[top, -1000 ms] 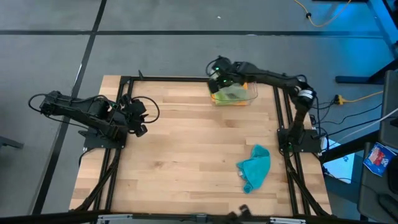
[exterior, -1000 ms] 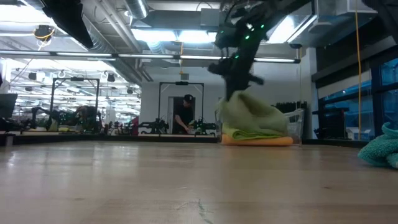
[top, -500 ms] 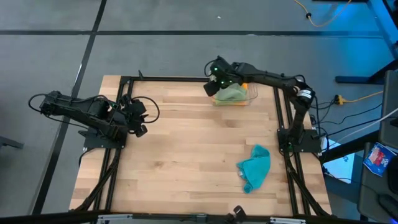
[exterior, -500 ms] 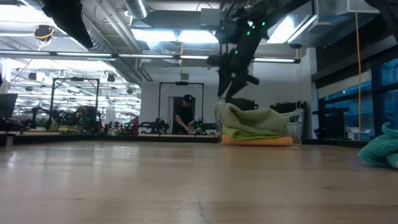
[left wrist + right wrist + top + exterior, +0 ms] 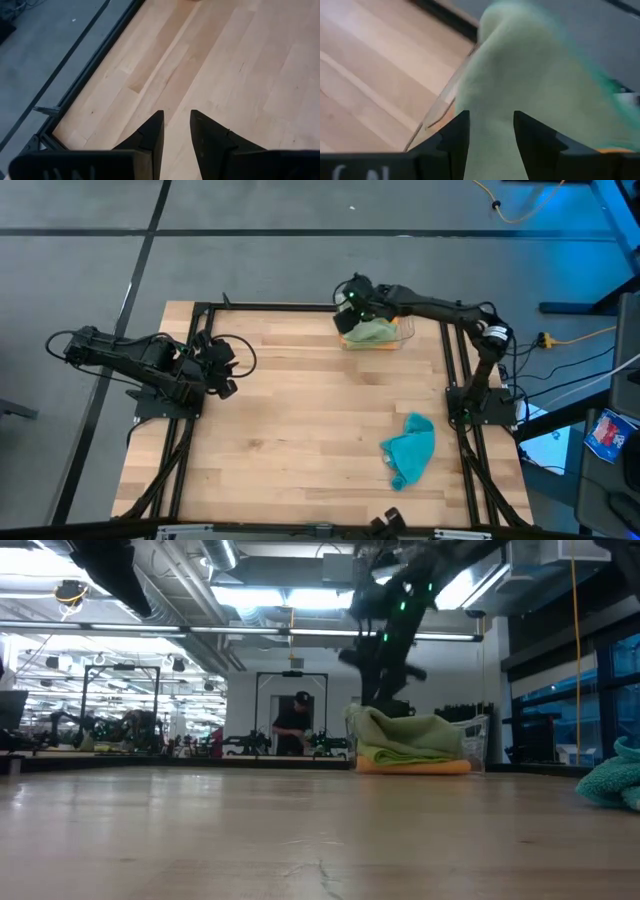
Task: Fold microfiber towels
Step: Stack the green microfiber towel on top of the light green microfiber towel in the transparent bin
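A clear bin (image 5: 406, 330) at the table's far edge holds a stack of towels: pale sage green (image 5: 372, 330) (image 5: 405, 730) on top, lime green (image 5: 398, 753) under it, orange (image 5: 415, 767) at the bottom. My right gripper (image 5: 347, 308) (image 5: 490, 117) is open close over the sage towel's left part. A teal towel (image 5: 410, 448) lies crumpled on the table near the right edge. My left gripper (image 5: 226, 375) (image 5: 176, 117) waits open above the table's left side, with nothing between its fingers. My right gripper slants down from the far right over the sage towel (image 5: 530, 65), its fingers apart with the cloth showing between them. I cannot tell whether the fingertips touch the cloth.
Bare wooden table lies between the bin and the teal towel, and across the middle and left. Black frame rails (image 5: 452, 370) run along the table's edges. A person (image 5: 292, 725) stands far off in the room behind.
My right gripper has opened and let go of the sage towel. The towel, drawn up in a peak under the fingers a second ago, has sunk and now lies lower and flatter on the stack in the bin.
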`<state>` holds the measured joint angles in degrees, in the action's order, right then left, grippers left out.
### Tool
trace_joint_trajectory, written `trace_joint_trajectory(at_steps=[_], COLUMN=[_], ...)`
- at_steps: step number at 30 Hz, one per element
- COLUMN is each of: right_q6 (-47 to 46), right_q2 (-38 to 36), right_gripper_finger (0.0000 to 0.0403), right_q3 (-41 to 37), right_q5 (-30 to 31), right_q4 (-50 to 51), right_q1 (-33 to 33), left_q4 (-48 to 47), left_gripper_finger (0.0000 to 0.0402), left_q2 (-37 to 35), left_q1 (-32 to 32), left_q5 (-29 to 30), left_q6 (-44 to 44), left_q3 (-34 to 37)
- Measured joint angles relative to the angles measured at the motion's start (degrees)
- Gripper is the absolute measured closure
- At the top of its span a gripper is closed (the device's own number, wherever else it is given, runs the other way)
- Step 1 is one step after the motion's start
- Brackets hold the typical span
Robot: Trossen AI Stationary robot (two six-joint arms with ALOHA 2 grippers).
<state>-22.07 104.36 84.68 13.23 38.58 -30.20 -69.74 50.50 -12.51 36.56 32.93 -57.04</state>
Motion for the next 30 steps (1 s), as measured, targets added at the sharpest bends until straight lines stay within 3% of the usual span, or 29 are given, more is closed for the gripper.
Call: trace_joint_trajectory(at_steps=[7, 13, 18, 25, 30], right_q6=[-0.1, 0.0, 0.0, -3.5, -8.1], right_q2=[4.5, 5.4, 3.6, 2.5, 2.5], right_gripper_finger=[0.0247, 0.0247, 0.0247, 0.0247, 0.0247], right_q3=[-8.2, -10.0, -4.6, 4.8, 4.1], right_q5=[-1.8, -2.8, -1.3, 6.6, 6.7], right_q4=[-11.7, -13.7, -4.6, 15.7, 24.0], right_q1=[-0.1, 0.0, 0.0, 2.0, 1.5], left_q4=[0.4, 0.4, 0.4, 0.4, 0.4], left_gripper_finger=[0.0314, 0.0315, 0.0315, 0.0315, 0.0314], left_q2=[0.0, 0.0, 0.0, 0.0, 0.0], left_q1=[0.0, 0.0, 0.0, 0.0, 0.0], left_q5=[0.4, 0.4, 0.4, 0.4, 0.4], left_q6=[0.0, 0.1, 0.1, 0.1, 0.1], left_q3=[0.0, 0.0, 0.0, 0.0, 0.0])
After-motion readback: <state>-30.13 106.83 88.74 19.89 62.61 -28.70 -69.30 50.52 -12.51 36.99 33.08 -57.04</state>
